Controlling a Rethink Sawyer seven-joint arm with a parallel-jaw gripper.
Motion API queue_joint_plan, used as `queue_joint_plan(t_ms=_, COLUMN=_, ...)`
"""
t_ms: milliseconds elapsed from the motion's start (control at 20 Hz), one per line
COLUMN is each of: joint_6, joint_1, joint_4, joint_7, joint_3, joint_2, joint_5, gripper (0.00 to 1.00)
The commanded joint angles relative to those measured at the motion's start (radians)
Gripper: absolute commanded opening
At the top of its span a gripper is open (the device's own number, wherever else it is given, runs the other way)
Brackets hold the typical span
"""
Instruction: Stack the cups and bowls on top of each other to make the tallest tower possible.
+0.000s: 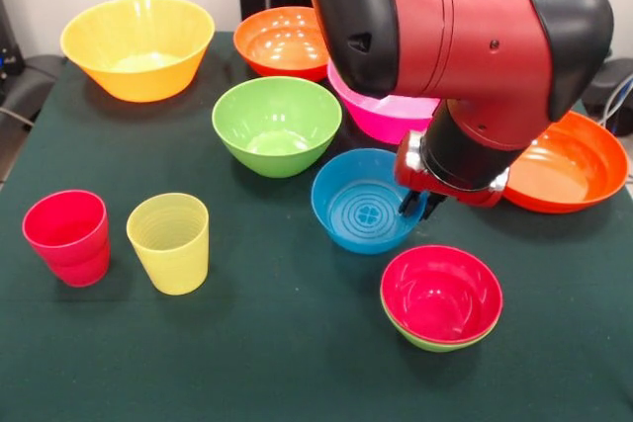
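Tower point(441, 301) is standing two bowls high near the front edge; gripper point(419, 207), closed, is gripping the rim of the blue bowl point(361, 207).

Bright, even light from above; soft shadows under bowls on the dark green table point(297, 343). Glare spots on the arm point(465, 37) and glossy rims. Focus slightly soft overall.

Red cup point(66, 236), blue bowl point(362, 200)
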State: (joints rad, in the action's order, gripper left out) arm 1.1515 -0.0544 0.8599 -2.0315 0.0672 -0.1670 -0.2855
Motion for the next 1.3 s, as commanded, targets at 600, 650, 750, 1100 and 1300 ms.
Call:
queue_joint_plan(t_ms=600, joint_6=0.153, joint_1=0.043, joint_4=-0.154, joint_7=-0.12, joint_3=-0.024, joint_2=-0.013, joint_5=0.06, gripper=0.0)
queue_joint_plan(t_ms=650, joint_6=0.164, joint_1=0.045, joint_4=-0.168, joint_7=-0.12, joint_3=-0.026, joint_2=-0.008, joint_5=0.064, gripper=0.0)
queue_joint_plan(t_ms=750, joint_6=0.192, joint_1=0.051, joint_4=-0.203, joint_7=-0.121, joint_3=-0.03, joint_2=0.007, joint_5=0.069, gripper=0.0)
queue_joint_plan(t_ms=1100, joint_6=0.228, joint_1=0.075, joint_4=-0.34, joint_7=-0.158, joint_3=-0.033, joint_2=0.077, joint_5=0.074, gripper=0.0)
queue_joint_plan(t_ms=1300, joint_6=0.256, joint_1=0.087, joint_4=-0.457, joint_7=-0.174, joint_3=-0.03, joint_2=0.134, joint_5=0.075, gripper=0.0)
